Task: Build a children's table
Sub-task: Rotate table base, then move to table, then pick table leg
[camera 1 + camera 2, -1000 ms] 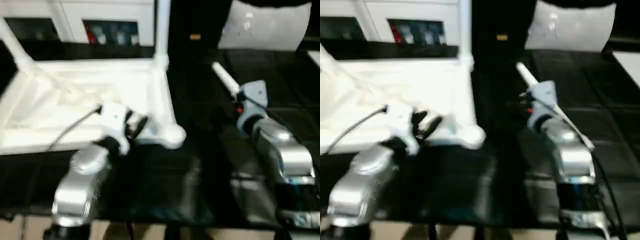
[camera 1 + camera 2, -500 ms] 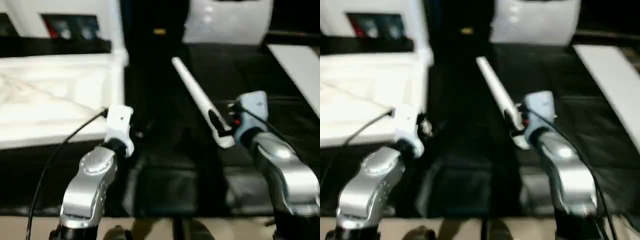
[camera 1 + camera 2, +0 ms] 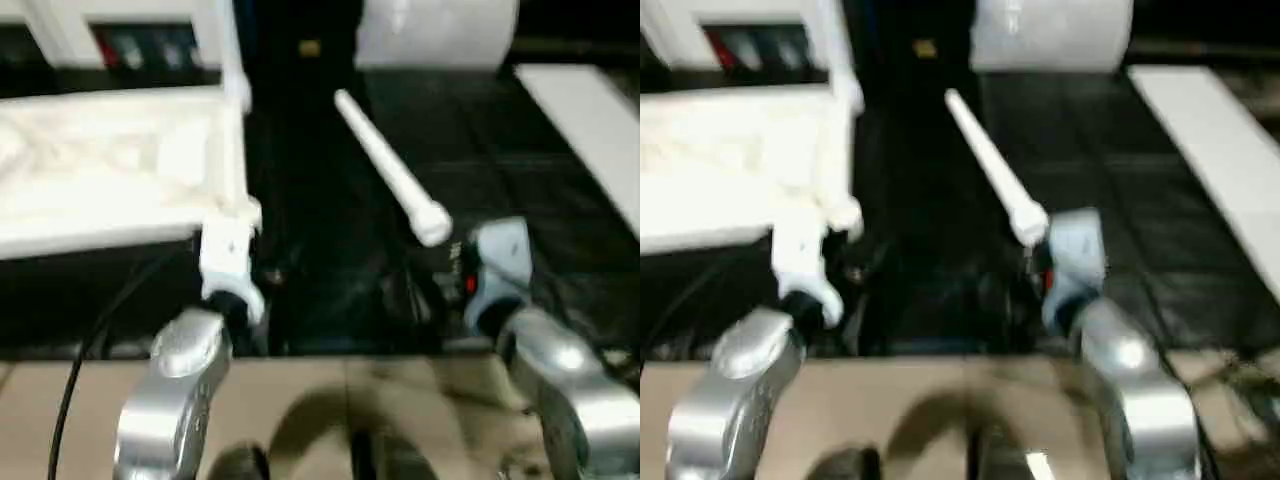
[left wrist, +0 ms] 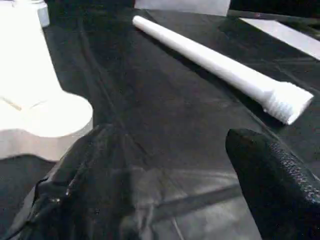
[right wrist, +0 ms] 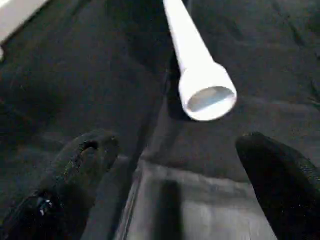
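Smooth white plastic leg [image 4: 220,67] (threaded at its thick end) on matt black cloth [image 4: 165,130]; fingers [image 4: 272,170] pebbled.

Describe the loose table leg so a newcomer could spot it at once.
Start at the white table top lying underside up on the black mat. To its right, apart from it, lies the loose leg: a long white tapered rod, its thicker threaded end nearest the open right gripper.

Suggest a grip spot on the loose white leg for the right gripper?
Probably the plain round shaft just behind the threaded end of the leg, not the threads. It lies flat on the black mat, thick end toward the right gripper, whose fingers are open. Come from above, fingers straddling the shaft.
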### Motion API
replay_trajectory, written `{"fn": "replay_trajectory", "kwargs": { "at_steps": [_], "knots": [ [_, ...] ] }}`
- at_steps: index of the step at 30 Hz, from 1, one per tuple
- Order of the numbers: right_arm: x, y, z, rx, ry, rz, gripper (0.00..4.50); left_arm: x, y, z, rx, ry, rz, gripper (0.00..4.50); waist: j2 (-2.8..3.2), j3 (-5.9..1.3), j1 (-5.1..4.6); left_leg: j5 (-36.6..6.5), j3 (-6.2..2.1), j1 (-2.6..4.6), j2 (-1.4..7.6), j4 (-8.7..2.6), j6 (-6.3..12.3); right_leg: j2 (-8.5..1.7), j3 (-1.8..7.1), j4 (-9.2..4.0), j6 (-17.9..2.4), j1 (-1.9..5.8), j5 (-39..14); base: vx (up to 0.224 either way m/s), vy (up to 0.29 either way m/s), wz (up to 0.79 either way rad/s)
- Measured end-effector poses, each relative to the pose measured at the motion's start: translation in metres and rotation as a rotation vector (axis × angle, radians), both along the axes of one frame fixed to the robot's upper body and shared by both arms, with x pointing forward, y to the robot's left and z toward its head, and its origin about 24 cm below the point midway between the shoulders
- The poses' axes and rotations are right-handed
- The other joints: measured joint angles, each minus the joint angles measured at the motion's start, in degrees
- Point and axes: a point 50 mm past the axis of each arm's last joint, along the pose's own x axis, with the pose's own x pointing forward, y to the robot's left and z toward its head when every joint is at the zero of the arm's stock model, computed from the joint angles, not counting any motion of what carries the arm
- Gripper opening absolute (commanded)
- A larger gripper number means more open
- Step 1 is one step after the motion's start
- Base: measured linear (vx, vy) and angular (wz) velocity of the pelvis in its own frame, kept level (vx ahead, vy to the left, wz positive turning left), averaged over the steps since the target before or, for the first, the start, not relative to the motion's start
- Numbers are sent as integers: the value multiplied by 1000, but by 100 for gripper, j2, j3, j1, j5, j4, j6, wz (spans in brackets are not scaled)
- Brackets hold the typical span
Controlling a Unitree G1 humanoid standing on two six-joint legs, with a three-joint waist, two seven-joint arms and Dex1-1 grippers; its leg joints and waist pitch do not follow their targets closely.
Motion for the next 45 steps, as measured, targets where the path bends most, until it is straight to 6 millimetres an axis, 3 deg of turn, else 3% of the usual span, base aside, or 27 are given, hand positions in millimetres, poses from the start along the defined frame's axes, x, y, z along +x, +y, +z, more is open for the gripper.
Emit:
{"fn": "replay_trajectory", "kwargs": {
  "at_steps": [1,2,3,4,5,6,7,8,9,11,13,14,16,18,20,22,24,25,26,27,29,31,34,36,38,41,45],
  "knots": [
    [-2,1,2,6,-10,2,450,-2,2,-1,6,1,2,381,39,41,-22,0,8,14,29,-51,0,5,-88,39,-55,81,-67,-128,74,-17],
    [-5,0,1,8,-11,-5,450,-2,1,0,7,0,-1,381,51,48,69,-1,89,40,44,-60,3,-61,-138,432,-110,96,-266,-91,-4,4],
    [-7,-1,0,9,-6,-13,450,-3,0,4,-4,-16,-8,381,-51,34,269,0,308,73,73,-35,4,-71,-1,966,-122,281,-479,-91,-4,4],
    [-5,0,3,8,-21,-11,450,-5,-1,6,-11,-29,-9,381,-236,-3,360,-75,490,104,85,133,5,-7,292,981,29,400,-706,37,-106,8],
    [-3,2,5,9,-33,-1,450,-8,-1,2,-24,-12,0,381,-203,48,439,-272,437,80,114,445,121,81,321,994,-13,372,-761,96,-60,-5],
    [-3,2,5,14,-36,-4,450,-12,-1,-5,-21,21,0,381,-83,64,467,-374,115,60,-58,908,305,113,338,966,-23,509,-767,96,-60,-5],
    [-4,1,4,11,-30,-6,450,-13,-3,-7,-21,28,-7,381,-60,73,471,-397,-21,105,-227,1104,332,135,379,906,-22,541,-767,90,22,5],
    [-5,0,3,8,-27,-8,450,-12,-4,-5,-23,22,-14,381,-35,64,434,-439,-53,167,-350,1060,376,191,418,793,-23,567,-765,55,30,24],
    [-5,-1,3,2,-27,-11,450,-11,-7,-2,-25,9,-27,381,69,39,370,-572,-67,302,-365,657,440,332,415,567,-39,625,-747,55,30,24],
    [-4,2,3,13,-30,2,450,-10,-7,1,-22,-4,-28,381,50,26,186,-616,-81,440,-378,328,362,374,399,391,-276,625,-781,78,61,22],
    [-2,8,8,27,-55,28,450,-10,1,-2,-9,6,4,381,16,-23,-75,-597,-140,488,-403,216,451,328,240,952,-152,354,-739,103,78,10],
    [-2,8,8,27,-59,29,450,-10,1,-2,-10,4,5,381,9,-51,-152,-611,-142,511,-413,173,465,306,219,1019,-47,220,-670,126,53,10],
    [-2,8,9,24,-64,32,450,-10,0,-1,-14,0,2,381,-99,-127,-317,-654,-81,538,-501,106,477,145,178,884,69,-169,-417,135,25,8],
    [-1,7,10,15,-69,33,450,-9,0,0,-14,-1,1,381,-358,-181,-341,-739,58,649,-724,63,458,-59,345,284,-32,-207,54,174,-63,0],
    [1,1,6,-8,-50,19,450,-10,-7,-3,-26,13,-24,381,-320,-207,-285,-947,60,612,-726,444,894,90,526,317,-30,-63,139,177,-100,1],
    [2,-1,7,-10,-52,16,450,-10,-11,-2,-26,10,-43,381,-291,-205,-236,-893,-67,293,-736,920,811,177,536,228,-79,159,58,191,-64,-8],
    [2,-1,8,-16,-60,21,450,-11,-10,-1,-22,5,-46,381,-207,-162,-120,-745,-151,-62,-647,875,580,253,513,160,-127,367,-12,172,-1,-13],
    [2,-2,8,-19,-61,21,450,-11,-10,-1,-21,4,-47,381,-100,-140,-98,-623,-189,-189,-496,664,524,303,402,103,-122,463,-42,149,57,-15],
    [2,-2,8,-20,-64,23,450,-11,-10,0,-19,-1,-48,381,35,-123,-95,-429,-203,-214,-333,348,426,340,257,106,-86,525,-98,191,128,-13],
    [2,1,6,-16,-56,33,450,-12,-8,-2,-13,4,-46,381,154,-89,-150,-111,-230,-157,-219,360,385,367,120,133,-50,612,-191,191,128,-13],
    [1,8,5,-11,-48,72,450,-13,-2,-5,14,16,-33,381,52,-108,-241,-170,-235,-88,-341,283,434,293,155,475,-283,525,-459,209,129,5],
    [3,7,8,-27,-57,77,450,-14,-3,-6,21,20,-41,381,33,-131,-299,-222,-217,15,-391,215,512,275,168,830,-115,311,-459,189,83,10],
    [10,7,14,-37,-68,83,450,-14,-5,-5,32,16,-61,381,-148,-220,-404,-317,-96,125,-552,171,554,110,301,662,109,-101,-194,158,6,3],
    [24,1,13,-57,-24,80,450,-11,-11,-5,66,27,-129,381,-317,-283,-356,-435,-24,77,-715,279,677,-1,527,439,202,-151,167,142,-114,9],
    [34,-6,11,-67,13,59,450,-13,-17,-5,62,36,-179,400,-290,-297,-243,-348,-97,20,-697,309,782,60,549,378,152,-135,201,114,-88,-10],
    [51,-8,13,-58,48,64,450,-14,-14,-4,87,60,-241,420,-231,-291,-148,-342,-113,-1,-541,207,317,186,512,296,105,-137,283,33,-22,-6],
    [77,-4,18,-32,108,129,450,-22,-10,-3,183,101,-387,441,-146,-245,40,-311,-73,-29,-409,243,332,242,414,104,-205,-101,366,0,0,0]
  ]
}}
